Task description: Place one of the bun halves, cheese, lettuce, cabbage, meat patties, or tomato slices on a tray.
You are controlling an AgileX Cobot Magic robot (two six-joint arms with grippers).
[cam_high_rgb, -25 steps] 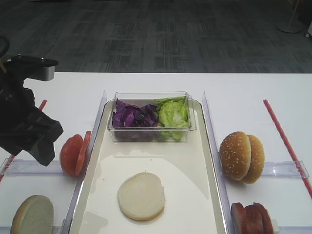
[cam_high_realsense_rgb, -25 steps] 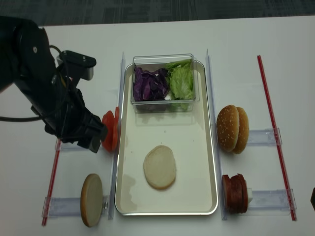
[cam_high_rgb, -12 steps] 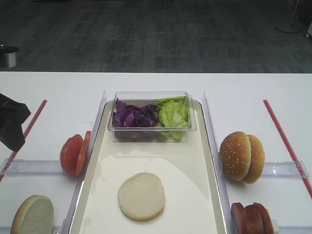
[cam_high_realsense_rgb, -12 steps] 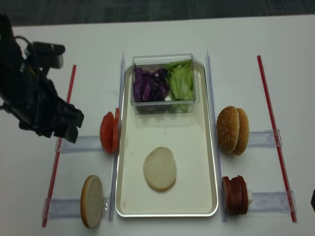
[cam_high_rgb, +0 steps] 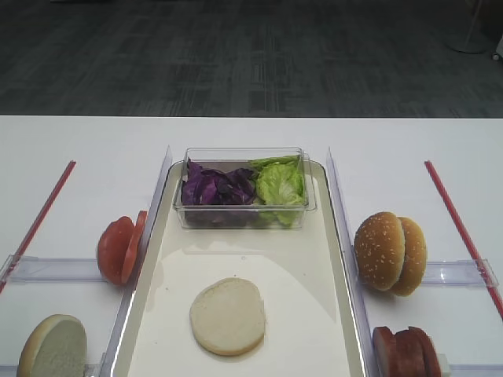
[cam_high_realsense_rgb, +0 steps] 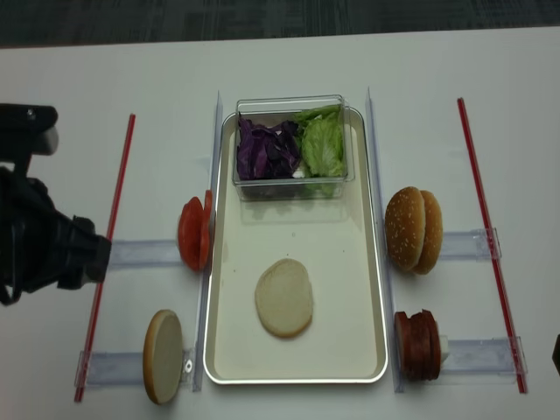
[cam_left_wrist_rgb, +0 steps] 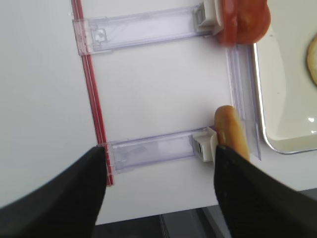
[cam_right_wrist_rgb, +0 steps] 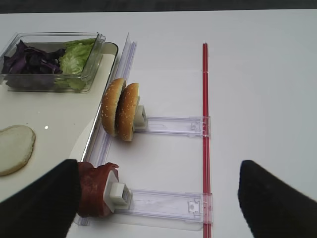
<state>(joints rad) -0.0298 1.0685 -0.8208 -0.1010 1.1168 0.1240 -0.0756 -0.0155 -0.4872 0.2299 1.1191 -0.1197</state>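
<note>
A cream-white tray (cam_high_rgb: 302,259) lies mid-table with one flat bun half (cam_high_rgb: 228,316) on it. Another bun half (cam_high_realsense_rgb: 163,356) stands on edge in a holder at the front left. Tomato slices (cam_high_rgb: 120,249) stand left of the tray, and meat patties (cam_high_realsense_rgb: 416,345) stand at the front right. Lettuce (cam_high_rgb: 279,188) and purple cabbage (cam_high_rgb: 216,187) fill a clear box. No cheese shows. My left gripper (cam_left_wrist_rgb: 158,198) hangs open and empty over the table's left edge, well left of the tomato slices (cam_left_wrist_rgb: 245,20). My right gripper (cam_right_wrist_rgb: 158,208) is open, well right of the patties (cam_right_wrist_rgb: 94,188).
Two sesame-seeded buns (cam_high_rgb: 391,251) stand in a holder right of the tray. The clear plastic box (cam_high_rgb: 240,212) sits on the tray's far end. Red strips (cam_high_rgb: 464,228) (cam_high_rgb: 35,224) run along both sides. Clear rail holders (cam_high_realsense_rgb: 477,245) lie across them.
My left arm has drawn back leftwards from beside the tomato slices and left the first high view. Its jaws stayed open and empty. Nothing on the table moved.
</note>
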